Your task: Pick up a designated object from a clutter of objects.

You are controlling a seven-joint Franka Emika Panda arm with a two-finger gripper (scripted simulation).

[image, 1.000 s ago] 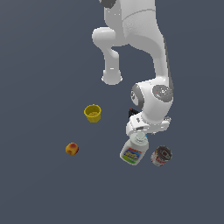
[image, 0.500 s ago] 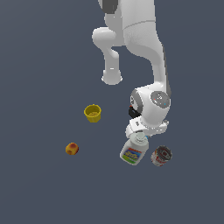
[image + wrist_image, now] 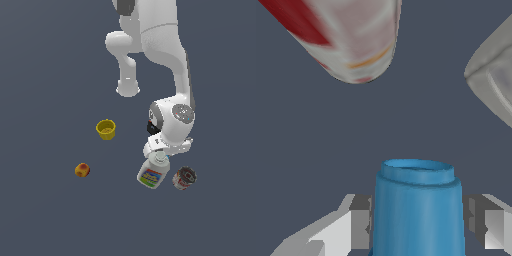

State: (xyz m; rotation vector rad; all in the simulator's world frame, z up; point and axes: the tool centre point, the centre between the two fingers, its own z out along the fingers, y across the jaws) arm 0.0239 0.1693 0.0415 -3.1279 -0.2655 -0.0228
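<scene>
Lower now than a second ago, the arm's wrist has sunk toward the surface, while the loose items have not stirred.

From the wrist camera, the gripper (image 3: 417, 222) straddles the blue cup (image 3: 418, 210), one finger (image 3: 356, 225) on each flank. The fingers stand apart with the cup between them; whether the pads already touch its wall I cannot tell, since the gaps are narrow and dark. So the step in hand looks like the close of the descent, just before the grasp. In the exterior view the cup itself is hidden under the wrist, toward the right of the surface, just above the white labelled bottle (image 3: 153, 172).

The next move, I'd judge, calls for squeezing evenly on the cup's sides, then rising straight up, because the bottle and the red-white can (image 3: 184, 178) lie close by and a sideways drag could knock them.

Counting what shows: one blue cup, one yellow cup (image 3: 106, 129) standing alone near the middle, one red-yellow fruit (image 3: 82, 170) toward the left edge, one white bottle, one can. A grey shape at the edge of the wrist picture may be the bottle or can seen close.
</scene>
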